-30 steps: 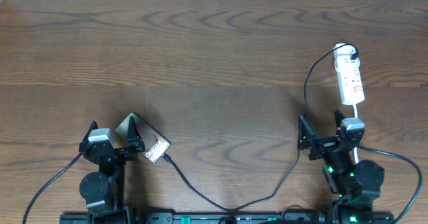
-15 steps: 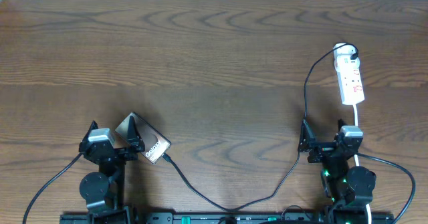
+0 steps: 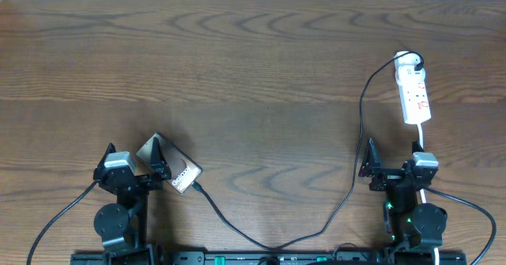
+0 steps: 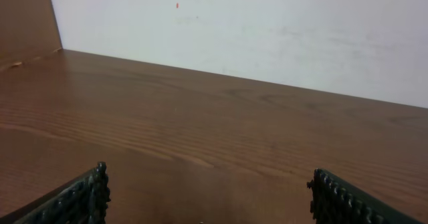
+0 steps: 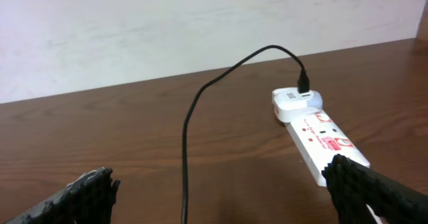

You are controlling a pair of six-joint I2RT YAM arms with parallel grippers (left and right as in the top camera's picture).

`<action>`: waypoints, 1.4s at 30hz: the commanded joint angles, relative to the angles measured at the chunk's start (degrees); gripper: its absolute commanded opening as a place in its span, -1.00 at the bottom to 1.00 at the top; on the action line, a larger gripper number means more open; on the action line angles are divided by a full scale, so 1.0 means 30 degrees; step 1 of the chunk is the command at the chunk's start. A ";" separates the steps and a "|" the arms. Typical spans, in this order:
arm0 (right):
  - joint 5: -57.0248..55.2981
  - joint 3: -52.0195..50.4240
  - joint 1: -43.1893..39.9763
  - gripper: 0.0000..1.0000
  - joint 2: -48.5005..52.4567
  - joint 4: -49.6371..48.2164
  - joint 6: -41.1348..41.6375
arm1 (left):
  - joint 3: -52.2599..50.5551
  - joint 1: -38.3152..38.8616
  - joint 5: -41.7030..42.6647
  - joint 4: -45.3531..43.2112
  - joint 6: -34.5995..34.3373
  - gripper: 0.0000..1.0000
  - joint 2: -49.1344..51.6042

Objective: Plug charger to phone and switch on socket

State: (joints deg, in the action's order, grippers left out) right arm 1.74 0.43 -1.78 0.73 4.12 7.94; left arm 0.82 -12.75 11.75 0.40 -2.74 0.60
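The phone lies flat and slanted at the front left, right beside my left gripper, which is open and empty. In the left wrist view the left gripper has only bare wood between its fingers. The charger, a thin black cable, runs from the phone's near end along the front edge and up to a white adapter on the socket. My right gripper stands open a short way in front of the socket. The charger lies on the table, untouched.
A white cord leaves the socket's near end and passes the right arm. Both arm bases sit at the table's front edge. A white wall stands behind the far edge.
The right arm has shifted a little to the right, its gripper still open. The left arm, phone and cable have not moved.
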 commanded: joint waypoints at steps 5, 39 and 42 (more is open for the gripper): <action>-0.0466 -0.0036 0.0576 0.99 -0.0153 0.0175 -0.1603 | -0.0182 -0.0051 0.0721 0.0852 0.0044 0.85 -0.0124; -0.0386 -0.0036 0.1625 0.98 -0.0153 0.0080 -0.3599 | -0.0182 -0.0051 0.0721 0.0852 0.0044 0.85 -0.0124; -0.0386 -0.0036 0.1603 0.98 -0.0153 0.0080 -0.3592 | -0.0182 -0.0051 0.0721 0.0852 0.0044 0.85 -0.0124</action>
State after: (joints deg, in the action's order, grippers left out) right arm 1.06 0.43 2.39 0.71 4.12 -2.15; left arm 0.82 -12.75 11.75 0.40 -2.74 0.60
